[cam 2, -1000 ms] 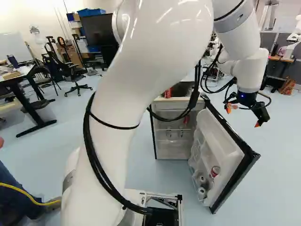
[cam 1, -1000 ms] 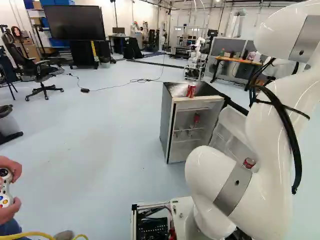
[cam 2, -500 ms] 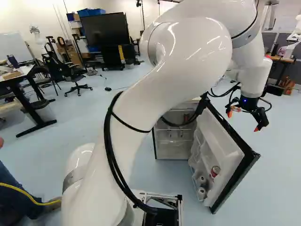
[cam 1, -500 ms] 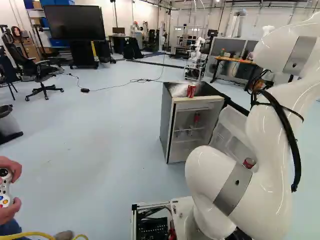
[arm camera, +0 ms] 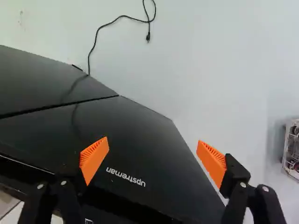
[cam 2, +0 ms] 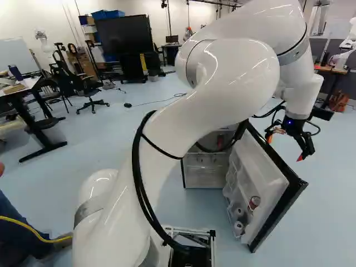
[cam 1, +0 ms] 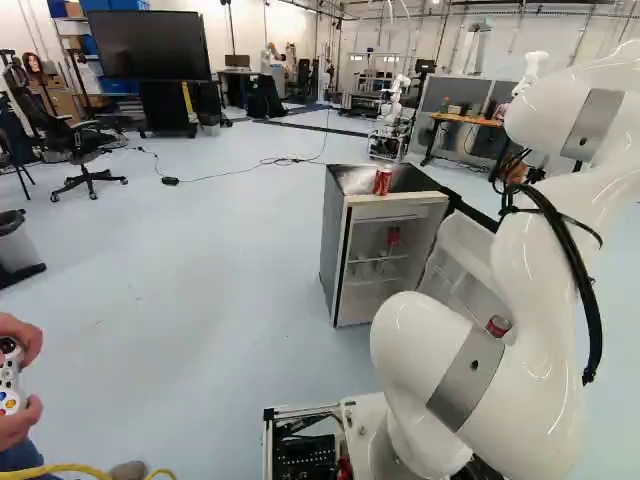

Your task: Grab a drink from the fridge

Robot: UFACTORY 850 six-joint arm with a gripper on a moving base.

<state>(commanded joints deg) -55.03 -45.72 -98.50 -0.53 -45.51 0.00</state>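
Arm [cam 2: 233, 72] is showing glossy white shells, thick and rounded. Grey band [cam 1: 460, 385] is ringing a lower joint, one dark spot dotting it. Black cables [cam 2: 137, 167] are running along the outside, thin ties [cam 2: 160, 148] cinching them. Blue light [cam 2: 290, 122] is glowing near the wrist. Gripper [cam 2: 285, 148] is looking black, pale screws [arm camera: 243, 185] studding it, orange pads [arm camera: 95, 156] showing ribs.

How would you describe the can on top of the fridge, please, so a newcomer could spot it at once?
Look for the small fridge with its door standing open. Near the front edge of its top stands an upright red can. It alone is up there, unlike the red item inside and the door can.
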